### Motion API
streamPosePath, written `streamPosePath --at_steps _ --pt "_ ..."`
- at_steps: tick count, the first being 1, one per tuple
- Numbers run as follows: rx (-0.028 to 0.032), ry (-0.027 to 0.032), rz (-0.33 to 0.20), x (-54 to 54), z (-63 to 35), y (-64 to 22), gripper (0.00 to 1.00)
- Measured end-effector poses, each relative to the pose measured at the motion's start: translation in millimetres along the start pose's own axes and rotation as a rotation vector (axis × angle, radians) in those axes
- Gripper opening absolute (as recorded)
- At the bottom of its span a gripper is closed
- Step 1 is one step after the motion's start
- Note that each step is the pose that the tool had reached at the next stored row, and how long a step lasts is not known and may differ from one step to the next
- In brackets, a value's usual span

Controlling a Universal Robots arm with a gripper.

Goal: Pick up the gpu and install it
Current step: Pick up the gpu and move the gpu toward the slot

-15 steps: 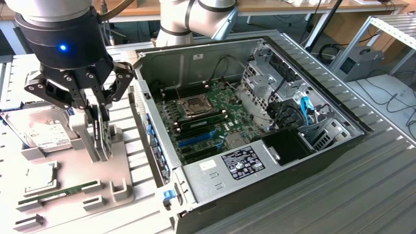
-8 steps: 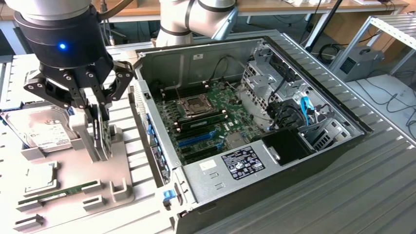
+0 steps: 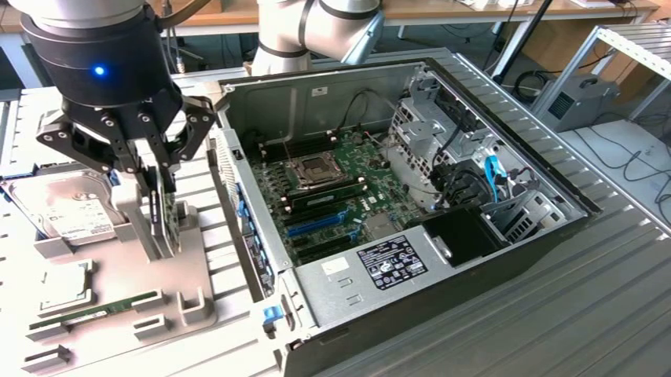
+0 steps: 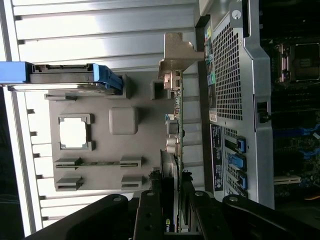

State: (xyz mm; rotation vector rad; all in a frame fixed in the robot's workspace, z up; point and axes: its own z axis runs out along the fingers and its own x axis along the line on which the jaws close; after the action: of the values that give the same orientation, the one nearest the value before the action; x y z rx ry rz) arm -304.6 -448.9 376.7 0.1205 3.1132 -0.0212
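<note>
The gpu (image 3: 166,216) is a thin black card with a green edge, standing on its edge in a slot of the grey fixture plate (image 3: 126,275) at the exterior view's left. My gripper (image 3: 155,184) has come down from above, and its two fingers press on either side of the card's upper part. In the wrist view the gpu (image 4: 176,150) runs edge-on from its metal bracket into my gripper (image 4: 172,215), filling the gap between the black fingers (image 4: 149,212). The card still rests in the fixture.
An open computer case (image 3: 419,259) lies to the exterior view's right, with its motherboard (image 3: 335,184) and blue expansion slots (image 3: 314,224) exposed. On the fixture plate sit a silver hard drive (image 3: 68,208), a processor (image 3: 58,287) and a green memory stick (image 3: 100,308). The case's perforated rear panel (image 4: 235,75) is close beside the gpu.
</note>
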Motion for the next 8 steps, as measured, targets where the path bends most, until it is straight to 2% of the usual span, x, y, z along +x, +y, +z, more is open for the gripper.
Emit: streamPosePath --at_steps 8 --pt "-0.0003 0.0 0.0 -0.1 -2.5 0.0 0.26"
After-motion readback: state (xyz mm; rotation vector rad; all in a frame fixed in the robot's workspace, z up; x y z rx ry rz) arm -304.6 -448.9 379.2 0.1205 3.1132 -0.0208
